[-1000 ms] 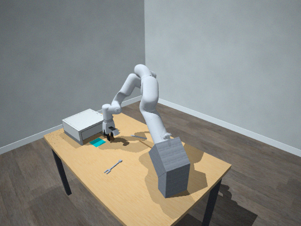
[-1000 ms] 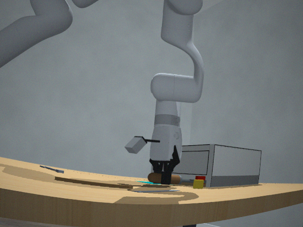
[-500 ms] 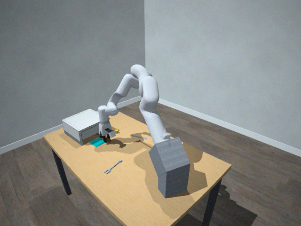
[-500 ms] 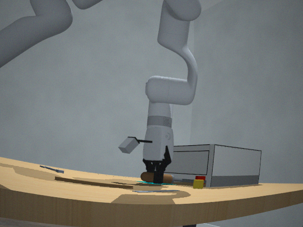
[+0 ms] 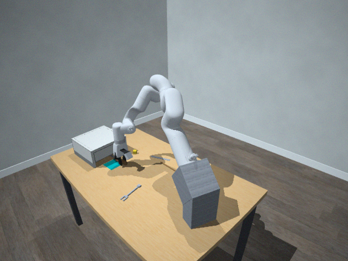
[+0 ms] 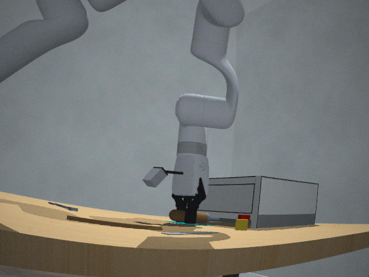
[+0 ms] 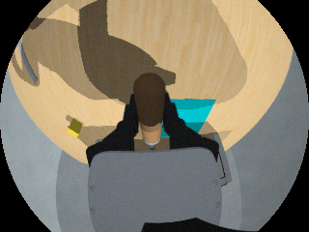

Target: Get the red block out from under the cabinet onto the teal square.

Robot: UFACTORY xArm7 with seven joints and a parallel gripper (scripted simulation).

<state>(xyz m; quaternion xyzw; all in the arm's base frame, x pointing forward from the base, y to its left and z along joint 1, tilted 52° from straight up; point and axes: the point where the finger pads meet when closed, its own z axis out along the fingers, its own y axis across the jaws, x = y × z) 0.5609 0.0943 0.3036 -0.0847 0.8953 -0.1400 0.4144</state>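
Note:
My gripper [image 6: 189, 213] points straight down just in front of the grey cabinet [image 6: 262, 199] and is shut on the brown wooden handle of a tool [image 6: 187, 215]. The handle lies low over the table, and its grey shaft [image 6: 220, 220] points toward the gap under the cabinet. The red block [image 6: 244, 217] shows in that gap, behind a yellow block [image 6: 241, 224]. The teal square [image 5: 112, 165] lies on the table in front of the cabinet, beside my gripper [image 5: 120, 160]. In the wrist view the handle [image 7: 150, 100] sits between the fingers, with the teal square [image 7: 189, 116] to its right.
The yellow block [image 5: 135, 151] stands in front of the cabinet [image 5: 94, 144]. A grey forked tool [image 5: 130, 192] lies mid-table and a flat grey bar [image 5: 160, 157] lies near the arm. The arm's grey base box [image 5: 196, 193] stands at the right.

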